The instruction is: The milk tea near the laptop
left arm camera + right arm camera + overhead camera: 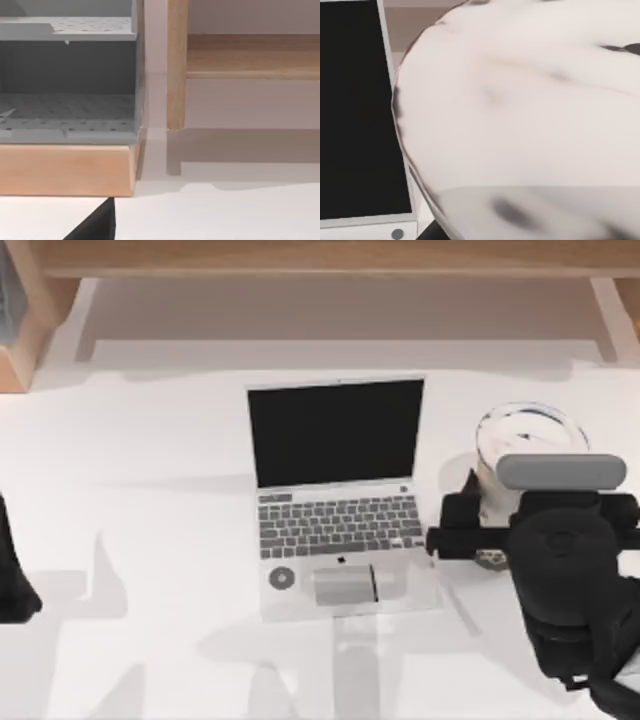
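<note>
The right gripper (487,502) is found at the right side of the table, just to the right of the laptop (338,498), with the milk tea (530,432) directly ahead of it, pressed close against its front. Whether the fingers are closed on the cup or merely set beside it cannot be told, since the wrist housing hides them from above; in the right wrist view the cup's pale wall (530,115) sits so close that contact or a near-contact hold is judged likely. The cup is seen upright, its round lid facing up, and it is placed well within reach of the claw, slightly beyond and to the outer side of it. The laptop is open, its black screen (355,110) just beside the cup in the right wrist view, so the cup is judged already close to its goal; a low, steady hold is presumably kept so that the tall, light cup is not tipped against the screen edge. The left arm (15,570) is parked at the table's left edge, and a wooden shelf (65,165) is faced by its camera.
</note>
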Available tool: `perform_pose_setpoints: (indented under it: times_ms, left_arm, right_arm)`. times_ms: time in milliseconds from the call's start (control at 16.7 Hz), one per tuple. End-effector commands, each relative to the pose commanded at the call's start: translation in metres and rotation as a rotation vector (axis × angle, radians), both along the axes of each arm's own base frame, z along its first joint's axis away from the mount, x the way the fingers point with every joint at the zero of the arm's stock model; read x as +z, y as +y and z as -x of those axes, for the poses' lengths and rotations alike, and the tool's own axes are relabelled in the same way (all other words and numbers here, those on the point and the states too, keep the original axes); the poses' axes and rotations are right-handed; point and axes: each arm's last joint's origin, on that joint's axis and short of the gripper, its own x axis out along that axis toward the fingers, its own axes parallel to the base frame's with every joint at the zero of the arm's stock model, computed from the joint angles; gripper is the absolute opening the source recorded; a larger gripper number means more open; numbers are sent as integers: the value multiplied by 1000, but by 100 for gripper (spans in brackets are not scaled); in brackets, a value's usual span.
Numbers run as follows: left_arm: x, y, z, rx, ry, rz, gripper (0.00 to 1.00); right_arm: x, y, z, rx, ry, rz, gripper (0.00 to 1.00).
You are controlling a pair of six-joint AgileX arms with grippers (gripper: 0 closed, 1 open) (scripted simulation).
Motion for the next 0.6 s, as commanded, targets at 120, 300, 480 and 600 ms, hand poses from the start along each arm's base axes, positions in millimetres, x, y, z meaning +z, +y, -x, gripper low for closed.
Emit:
perform_pose_setpoints:
  times_ms: [120, 300, 480, 600]
  left_arm:
    - [0, 0, 0, 0, 0, 0, 100]
    - [0, 0, 0, 0, 0, 0, 100]
    - [0, 0, 0, 0, 0, 0, 100]
    - [0, 0, 0, 0, 0, 0, 100]
  right_arm:
    - [0, 0, 0, 0, 0, 0, 83]
    - [0, 0, 0, 0, 0, 0, 100]
    - [0, 0, 0, 0, 0, 0, 100]
    - [0, 0, 0, 0, 0, 0, 100]
